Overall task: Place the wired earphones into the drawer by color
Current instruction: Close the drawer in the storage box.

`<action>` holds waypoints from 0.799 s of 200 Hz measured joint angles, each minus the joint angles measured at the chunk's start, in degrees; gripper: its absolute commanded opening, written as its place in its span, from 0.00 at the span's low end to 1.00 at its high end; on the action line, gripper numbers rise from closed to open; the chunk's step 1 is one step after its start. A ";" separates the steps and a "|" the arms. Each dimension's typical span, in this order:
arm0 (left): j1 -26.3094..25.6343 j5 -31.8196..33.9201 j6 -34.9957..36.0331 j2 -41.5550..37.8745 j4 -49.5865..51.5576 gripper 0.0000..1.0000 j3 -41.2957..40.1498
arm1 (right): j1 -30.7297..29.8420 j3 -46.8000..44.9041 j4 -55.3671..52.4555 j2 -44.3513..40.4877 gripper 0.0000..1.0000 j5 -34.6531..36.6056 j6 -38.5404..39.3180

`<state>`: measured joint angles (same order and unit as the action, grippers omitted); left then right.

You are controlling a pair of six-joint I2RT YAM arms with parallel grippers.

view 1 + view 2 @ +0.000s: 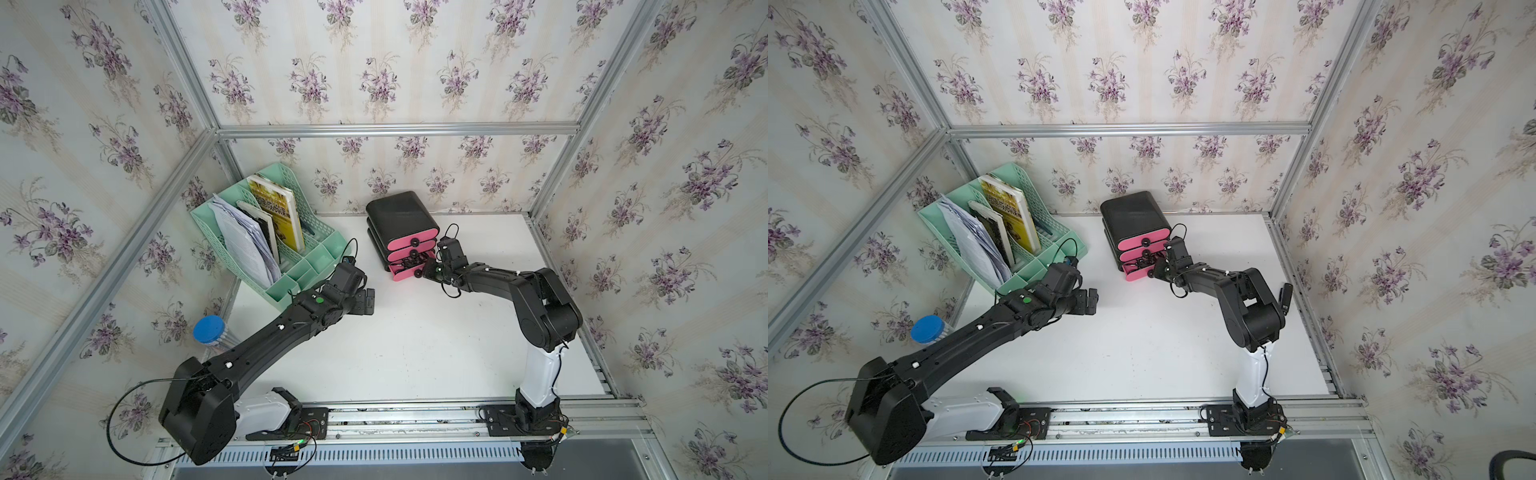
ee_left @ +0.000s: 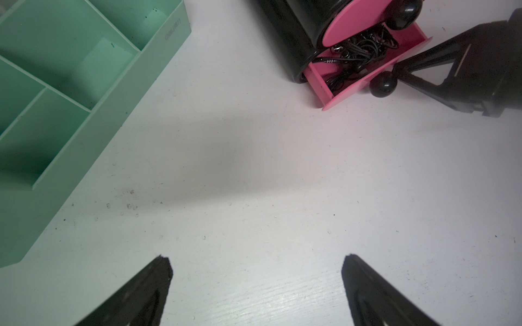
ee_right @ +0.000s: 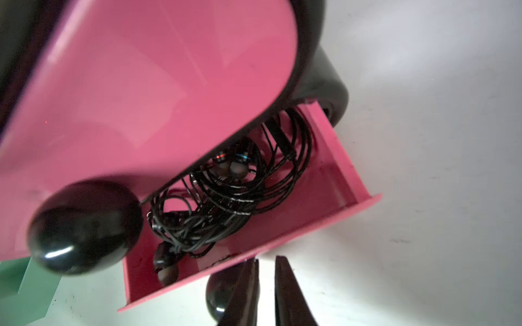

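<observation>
Item: black earphones (image 3: 226,197), a tangle of thin coiled cable with earbuds and a jack plug, lying inside the pulled-out bottom drawer (image 3: 324,183) of the black cabinet (image 1: 401,220) with pink fronts, which stands at the back of the white desk (image 1: 415,353). I see only black cable in this drawer. The two drawers above it are pushed in. Right claw (image 3: 267,258): I read it as nearly pressed together, with a thin slit between the fingers and nothing in it. It sits just outside the bottom drawer's pink front panel, its tips level with the panel's edge. The earphones lie just beyond it, on the far side of the panel, and are not touched. The drawer's round black knob (image 3: 217,296) is right beside one finger, not between the two. In the left wrist view the same claw (image 2: 395,69) points at that knob (image 2: 382,84); whether they touch I cannot tell. Left claw (image 2: 257,257): spread wide and empty above bare desk, well apart from the drawer and earphones (image 2: 358,53). Also present: a mint-green organizer (image 1: 286,291) holding books and papers by the left arm, and a blue-lidded jar (image 1: 209,328) at the desk's left edge.
</observation>
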<state>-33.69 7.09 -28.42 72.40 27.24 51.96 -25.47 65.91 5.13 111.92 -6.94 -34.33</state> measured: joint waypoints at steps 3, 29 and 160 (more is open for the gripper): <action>0.02 0.00 0.00 0.00 0.00 0.99 0.00 | 0.00 0.17 0.02 0.13 0.17 -0.02 0.00; 0.26 -0.20 0.00 0.00 0.00 0.99 -0.15 | 0.04 1.64 0.04 1.09 0.17 -0.11 -0.17; 0.66 -0.96 0.00 0.00 -0.02 0.99 -0.59 | 0.13 6.64 1.01 5.55 0.17 -0.70 -1.29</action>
<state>-33.04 6.13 -28.42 72.40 27.22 51.37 -25.34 72.55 6.13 117.47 -7.64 -35.62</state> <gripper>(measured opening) 0.988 0.171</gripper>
